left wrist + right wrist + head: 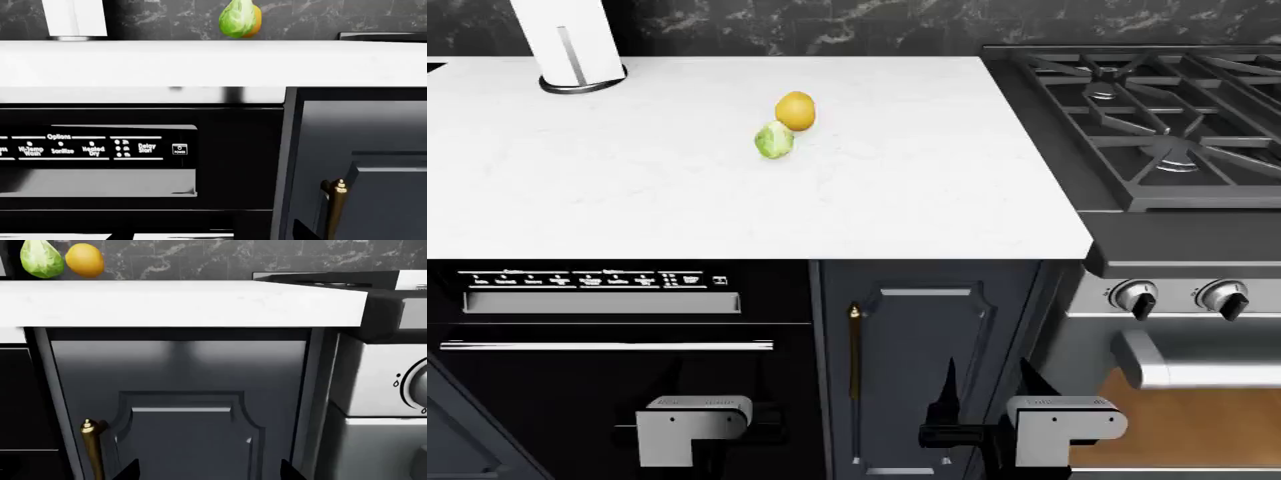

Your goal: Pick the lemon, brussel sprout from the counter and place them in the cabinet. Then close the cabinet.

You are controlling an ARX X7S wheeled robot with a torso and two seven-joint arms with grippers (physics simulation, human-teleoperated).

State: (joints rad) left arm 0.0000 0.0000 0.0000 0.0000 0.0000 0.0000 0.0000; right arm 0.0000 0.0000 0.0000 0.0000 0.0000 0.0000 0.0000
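Observation:
The yellow-orange lemon [795,110] and the pale green brussel sprout [774,141] lie touching side by side on the white counter [694,190], toward its back. The right wrist view shows the sprout [41,259] next to the lemon [85,260]. From the left wrist, the sprout [235,20] hides most of the lemon [256,22]. Below the counter, the dark cabinet door [921,370] with its brass handle [854,350] looks shut. My right gripper [985,385] hangs open in front of this door [200,370], fingertips [130,471] wide apart. My left gripper [694,425] is low before the dishwasher, its fingers lost against the black.
A paper towel holder [571,45] stands at the counter's back left. A gas stove [1148,110] with oven knobs [1134,297] adjoins the counter on the right. A black dishwasher [601,330] with a control panel [93,147] sits left of the cabinet.

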